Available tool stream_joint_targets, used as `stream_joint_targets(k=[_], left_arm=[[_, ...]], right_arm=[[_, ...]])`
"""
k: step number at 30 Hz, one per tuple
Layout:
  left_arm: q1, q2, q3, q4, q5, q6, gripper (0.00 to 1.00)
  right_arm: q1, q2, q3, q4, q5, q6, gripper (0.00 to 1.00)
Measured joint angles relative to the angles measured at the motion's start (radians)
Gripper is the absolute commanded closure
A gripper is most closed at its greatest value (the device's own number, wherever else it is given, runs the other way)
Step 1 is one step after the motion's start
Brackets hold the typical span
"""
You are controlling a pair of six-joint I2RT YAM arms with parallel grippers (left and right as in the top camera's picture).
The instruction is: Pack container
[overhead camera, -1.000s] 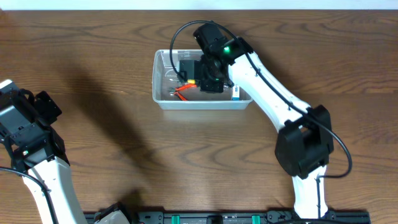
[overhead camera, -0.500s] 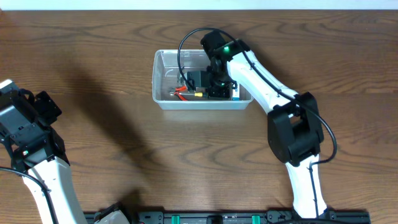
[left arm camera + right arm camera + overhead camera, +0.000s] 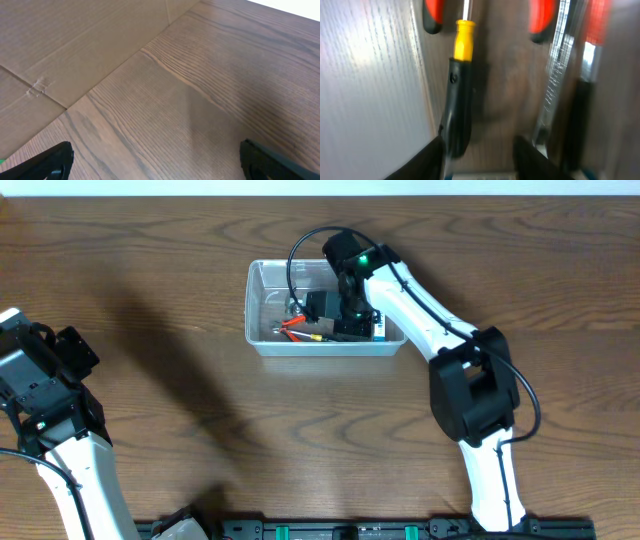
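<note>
The clear plastic container stands at the back middle of the table. My right gripper is down inside it, open and empty. In the right wrist view its fingers straddle the end of a screwdriver's handle. The screwdriver with a yellow collar and black handle lies just by the left finger, along the frosted container wall. It also shows in the overhead view. Red-handled pliers lie beside it. My left gripper is open and empty over bare wood at the far left.
A small blue-and-white box sits at the container's right end. Red pliers handles and a silver-and-black tool lie in the bin. Brown cardboard lies beyond the left gripper.
My right gripper has come down into the container with the screwdriver. The screwdriver now lies on the bin floor between the open fingers. The left arm has not moved.
</note>
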Motion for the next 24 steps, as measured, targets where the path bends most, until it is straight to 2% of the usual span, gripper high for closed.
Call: stream_joint_targets(k=[4,7,10,14,18,21,24], left_arm=[[0.000,0.000,0.000,0.000,0.000,0.000,0.02],[0.000,0.000,0.000,0.000,0.000,0.000,0.02],[0.000,0.000,0.000,0.000,0.000,0.000,0.02],[0.000,0.000,0.000,0.000,0.000,0.000,0.02],[0.000,0.000,0.000,0.000,0.000,0.000,0.02],[0.000,0.000,0.000,0.000,0.000,0.000,0.02],[0.000,0.000,0.000,0.000,0.000,0.000,0.02]], right_arm=[[-0.004,-0.124,0.062,0.000,0.055,0.100,0.24],[-0.032,-0.270,0.120,0.017,0.090,0.175,0.13],[-0.122,-0.438,0.155,0.039,0.107,0.259,0.09],[-0.359,-0.597,0.184,0.027,0.122,0.430,0.10],[-0.579,-0.624,0.184,-0.039,0.089,0.588,0.14],[-0.719,-0.590,0.169,-0.085,0.058,0.695,0.01],[-0.819,-0.542,0.153,-0.124,0.043,0.774,0.01]])
